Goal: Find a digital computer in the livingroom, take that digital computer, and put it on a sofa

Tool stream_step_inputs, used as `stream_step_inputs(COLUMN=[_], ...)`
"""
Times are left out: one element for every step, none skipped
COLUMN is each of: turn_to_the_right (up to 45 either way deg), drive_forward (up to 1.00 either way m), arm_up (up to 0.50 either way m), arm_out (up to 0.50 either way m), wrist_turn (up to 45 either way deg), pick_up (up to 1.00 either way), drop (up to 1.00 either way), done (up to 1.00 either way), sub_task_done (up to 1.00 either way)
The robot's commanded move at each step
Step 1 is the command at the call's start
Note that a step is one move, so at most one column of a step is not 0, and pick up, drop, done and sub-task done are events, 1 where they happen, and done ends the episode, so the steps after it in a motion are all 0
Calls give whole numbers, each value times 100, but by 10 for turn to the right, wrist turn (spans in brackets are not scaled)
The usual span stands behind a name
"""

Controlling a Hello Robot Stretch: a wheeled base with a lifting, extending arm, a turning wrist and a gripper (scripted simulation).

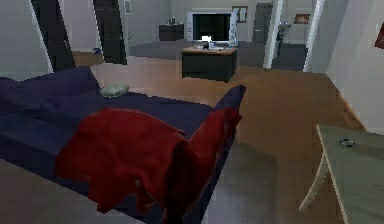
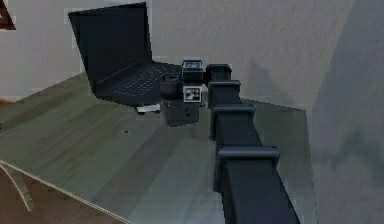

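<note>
Open laptop (image 2: 122,55) on table (image 2: 70,145), just left and far of gripper (image 2: 160,105); can't tell gripper's state, nor whether it holds anything.

In the forward view, a dark navy sofa (image 1: 50,110) lies at the left, with a deep red blanket (image 1: 135,150) over it at lower middle. The floor (image 1: 280,95) is warm brown. In the arm side view, a black laptop (image 2: 115,50) at upper left stands on a pale grey-green table (image 2: 70,140) with faint wood grain. The arm (image 2: 245,165) is dark charcoal, and its small squares (image 2: 192,92) are white with black marks.
</note>
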Motion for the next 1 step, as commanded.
stream_step_inputs(turn_to_the_right=[0], drive_forward=[0], arm_up=[0], arm_out=[0], wrist_turn=[-450], pick_up=[0], drop=[0], done=[0], sub_task_done=[0])
